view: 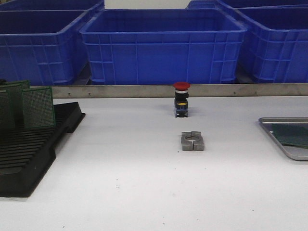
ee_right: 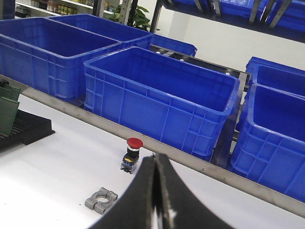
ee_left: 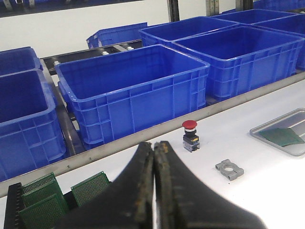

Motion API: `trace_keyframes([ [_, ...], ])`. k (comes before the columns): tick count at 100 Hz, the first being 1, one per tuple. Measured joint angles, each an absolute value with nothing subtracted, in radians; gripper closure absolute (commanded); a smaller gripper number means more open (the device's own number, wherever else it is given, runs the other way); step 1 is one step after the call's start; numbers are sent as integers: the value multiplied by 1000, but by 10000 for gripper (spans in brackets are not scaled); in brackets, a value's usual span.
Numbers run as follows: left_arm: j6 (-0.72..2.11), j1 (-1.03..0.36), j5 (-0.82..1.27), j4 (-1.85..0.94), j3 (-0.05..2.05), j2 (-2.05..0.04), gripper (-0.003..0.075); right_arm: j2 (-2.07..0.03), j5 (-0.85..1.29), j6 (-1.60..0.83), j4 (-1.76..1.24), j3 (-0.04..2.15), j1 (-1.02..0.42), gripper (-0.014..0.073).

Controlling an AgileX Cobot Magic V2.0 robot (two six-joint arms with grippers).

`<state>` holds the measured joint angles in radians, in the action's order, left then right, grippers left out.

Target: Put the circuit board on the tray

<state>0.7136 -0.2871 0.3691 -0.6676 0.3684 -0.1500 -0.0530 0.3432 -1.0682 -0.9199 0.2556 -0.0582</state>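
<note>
Green circuit boards [view: 37, 107] stand upright in a black slotted rack [view: 29, 154] at the table's left; the left wrist view shows them too [ee_left: 90, 187]. The silver-grey tray [view: 276, 121] lies at the right edge, with one green circuit board [view: 293, 134] lying flat in it; the left wrist view shows the tray [ee_left: 259, 130] and that board [ee_left: 282, 137]. My left gripper [ee_left: 153, 145] is shut with nothing between its fingers, raised near the rack. My right gripper [ee_right: 155, 157] is shut and empty too. Neither gripper shows in the front view.
A red-capped push button [view: 181, 99] stands mid-table, with a grey metal clamp block [view: 192, 141] in front of it. Blue plastic crates [view: 162, 45] line the back behind a metal rail [view: 144, 91].
</note>
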Motion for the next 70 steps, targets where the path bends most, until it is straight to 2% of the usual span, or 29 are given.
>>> trace_keyframes([
  [55,713,-287,351,-642,366,-150,741,-53,345,-1068,-920,256,-58,649],
  [70,485,-263,257,-447,325,-150,741,-53,345,-1068,-920,256,-58,649],
])
